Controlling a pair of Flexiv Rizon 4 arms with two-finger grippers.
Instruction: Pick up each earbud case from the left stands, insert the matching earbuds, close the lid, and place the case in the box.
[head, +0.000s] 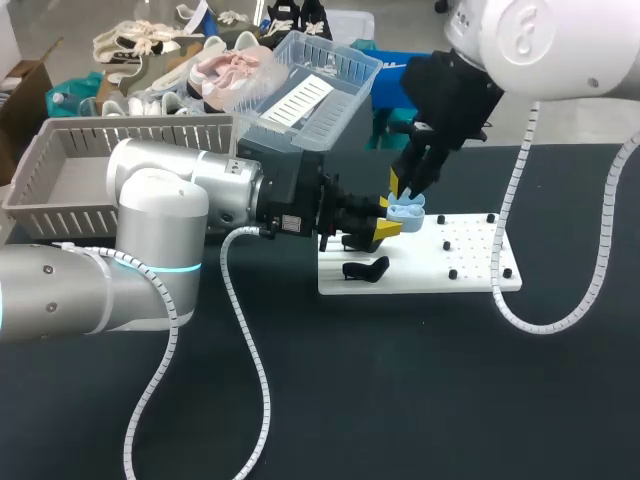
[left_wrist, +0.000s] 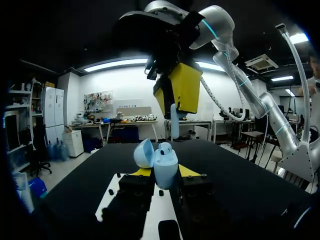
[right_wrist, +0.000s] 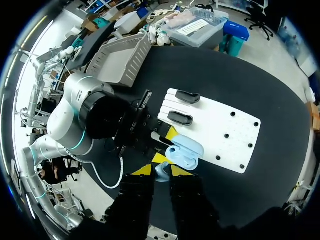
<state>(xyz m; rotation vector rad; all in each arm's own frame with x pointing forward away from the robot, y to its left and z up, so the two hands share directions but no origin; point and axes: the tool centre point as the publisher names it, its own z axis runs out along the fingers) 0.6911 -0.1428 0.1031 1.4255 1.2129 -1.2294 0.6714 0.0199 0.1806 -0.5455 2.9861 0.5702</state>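
Left to right: the left arm (head: 160, 215) reaches in from 9 o'clock over the dark surface (head: 400, 400). Its left claw (head: 390, 216) is clamped from both sides on a pale blue earbud case (head: 407, 210), held clear of the white board (head: 470, 270). The lid (left_wrist: 144, 153) is swung open. What looks like one earbud already sits inside, though the view is too small to be sure.

At the case's 12 o'clock hangs the right claw (head: 405, 187), pinching a pale blue earbud (left_wrist: 174, 121) by its upper part, stem pointing down at the open case. The earbud is not yet in its socket. Two black stands (head: 365, 270) sit on the board at the case's 7 o'clock.

The risks lie in the meeting of the two claws:
- If the stem is slightly off its socket, the earbud could catch on the rim or the open lid and jam.
- A hard downward push could twist the case in the left claw's grip, or pop the small earbud out sideways onto the surface.
- The yellow tips of the two claws are very near each other and could collide.
- Letting go before the earbud is seated could leave it proud and block the lid.
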